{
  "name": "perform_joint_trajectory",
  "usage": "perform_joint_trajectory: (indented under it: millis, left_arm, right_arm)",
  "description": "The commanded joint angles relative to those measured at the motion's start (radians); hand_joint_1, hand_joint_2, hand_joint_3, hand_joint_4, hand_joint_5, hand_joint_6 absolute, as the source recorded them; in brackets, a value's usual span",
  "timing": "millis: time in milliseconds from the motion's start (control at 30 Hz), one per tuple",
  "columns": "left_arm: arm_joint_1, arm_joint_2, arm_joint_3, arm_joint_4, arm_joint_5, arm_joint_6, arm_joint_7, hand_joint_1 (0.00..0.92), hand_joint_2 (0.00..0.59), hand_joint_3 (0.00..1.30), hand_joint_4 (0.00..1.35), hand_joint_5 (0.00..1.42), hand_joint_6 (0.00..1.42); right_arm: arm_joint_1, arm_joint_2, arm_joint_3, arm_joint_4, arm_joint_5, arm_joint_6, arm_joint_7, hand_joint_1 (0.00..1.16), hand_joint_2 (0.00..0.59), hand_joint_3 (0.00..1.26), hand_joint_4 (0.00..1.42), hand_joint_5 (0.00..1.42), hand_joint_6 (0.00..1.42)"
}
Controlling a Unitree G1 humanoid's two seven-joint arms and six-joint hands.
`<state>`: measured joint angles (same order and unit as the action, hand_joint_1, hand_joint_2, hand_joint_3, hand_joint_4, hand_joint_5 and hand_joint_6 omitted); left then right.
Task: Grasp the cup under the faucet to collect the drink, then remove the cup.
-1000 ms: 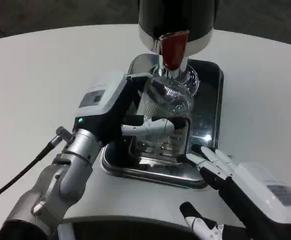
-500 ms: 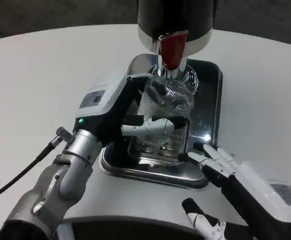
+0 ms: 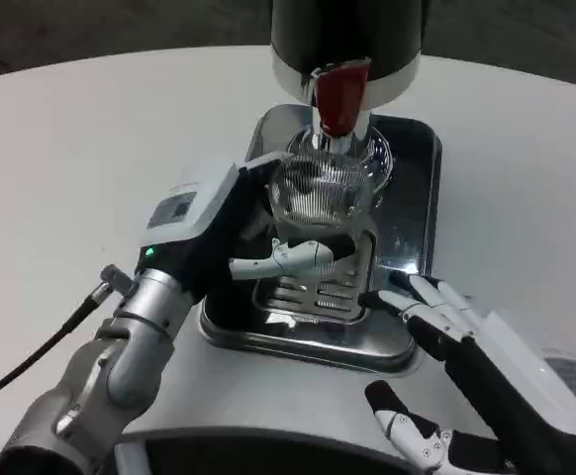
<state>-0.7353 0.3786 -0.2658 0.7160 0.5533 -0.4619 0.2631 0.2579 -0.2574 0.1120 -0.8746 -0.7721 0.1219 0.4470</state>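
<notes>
Judging by its clear ribbed wall, the cup (image 3: 325, 190) is thin and stiff, light while empty, slick where wet, and easy to crack or tip if you squeeze hard. Take it around the lower body, below the ribbing, where the left hand (image 3: 219, 237) already wraps it; its fingers (image 3: 293, 259) curl across the cup's front, holding it. Expect it to gain weight as drink collects, so keep it upright and level when you draw it out.

It looks transparent and cylindrical, with fine vertical ribs catching light and an open mouth facing the camera slightly. It is held at 12 o'clock above the steel drip tray (image 3: 422, 188), directly beneath the red faucet (image 3: 339, 97).

Your right hand (image 3: 441, 317) hovers near the tray's 5 o'clock corner above the desk (image 3: 60, 148), fingers spread, holding nothing.
</notes>
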Motion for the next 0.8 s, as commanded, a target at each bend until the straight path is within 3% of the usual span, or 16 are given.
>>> perform_joint_trajectory:
  millis: [33,800]
  left_arm:
    - [0.020,0.012,0.012,0.006,-0.012,-0.030,0.005,0.254,0.107,0.34,0.35,0.51,0.30]
    - [0.035,0.005,0.019,-0.019,-0.028,-0.048,-0.023,0.163,0.049,0.31,0.33,0.50,0.30]
  right_arm:
    - [0.009,0.001,-0.002,-0.005,0.008,-0.006,-0.015,0.46,0.498,0.16,0.02,0.00,0.00]
    - [0.006,0.009,0.002,0.002,0.009,0.000,-0.017,0.47,0.503,0.16,0.03,0.00,0.00]
